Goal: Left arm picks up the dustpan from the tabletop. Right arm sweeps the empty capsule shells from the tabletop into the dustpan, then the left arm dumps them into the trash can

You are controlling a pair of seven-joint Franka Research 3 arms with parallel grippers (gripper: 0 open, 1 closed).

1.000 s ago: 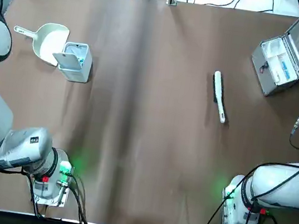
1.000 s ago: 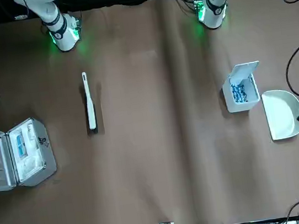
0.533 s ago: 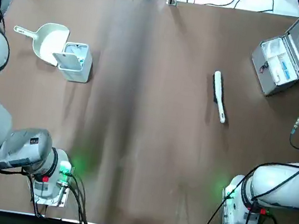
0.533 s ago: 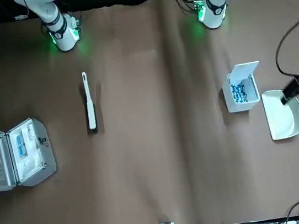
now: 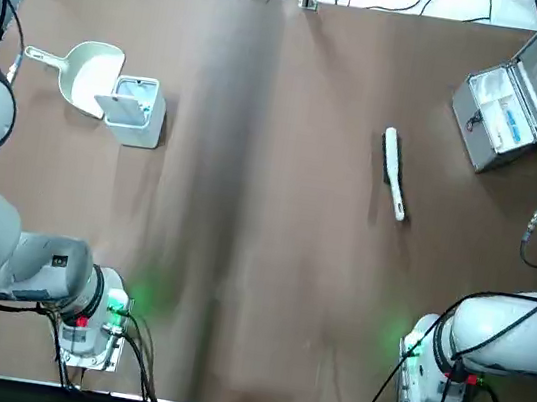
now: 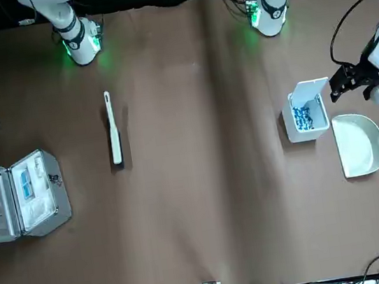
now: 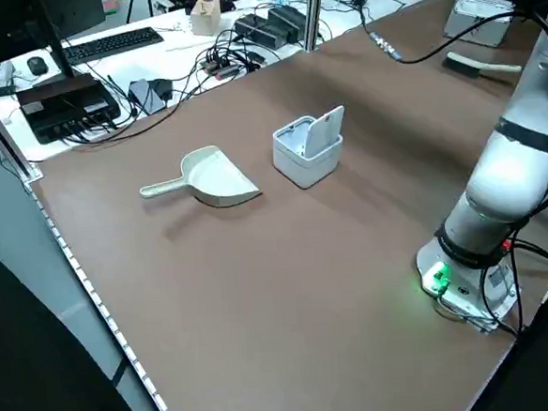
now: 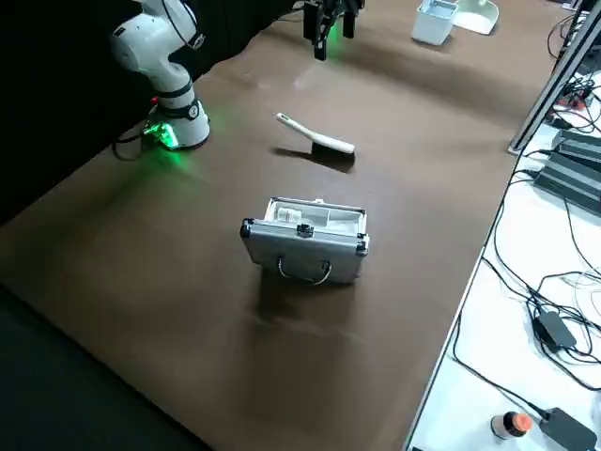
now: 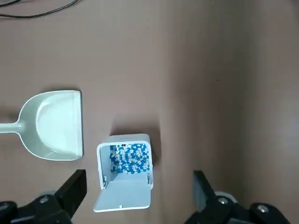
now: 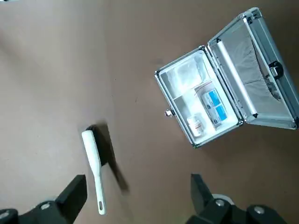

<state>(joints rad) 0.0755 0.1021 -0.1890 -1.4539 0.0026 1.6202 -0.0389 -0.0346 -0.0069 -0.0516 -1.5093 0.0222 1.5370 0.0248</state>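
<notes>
- Tabletop (image 5: 269, 262): wide room in the middle and on the near side; dustpan sits far left, its handle aimed at the left edge, so we judge little room past the tip.
- Left gripper (image 9: 140, 176), above the left side, nearer than the dustpan: fingers wide, nothing between them. Right gripper (image 10: 140, 179), over the right side: fingers wide too, idle.
- Silver case (image 5: 498, 119): far right, lid up; we keep the right arm's sweep off it.
- Dustpan (image 9: 53, 126): looks light, stiff, a bit slick. We'd grip mid-handle (image 7: 163, 187), square across; off-centre, the scoop may twist or dip.
- Trash can (image 9: 126, 175): just right of the scoop, lid open on the near side. Tight gap, so we'd lift straight up before shifting.
- Brush (image 10: 95, 163): right side, stiff slim handle.
- Capsules (image 9: 130, 158): tiny, inside the can; loose ones too small for us to tell. Likely light, easily scattered.
</notes>
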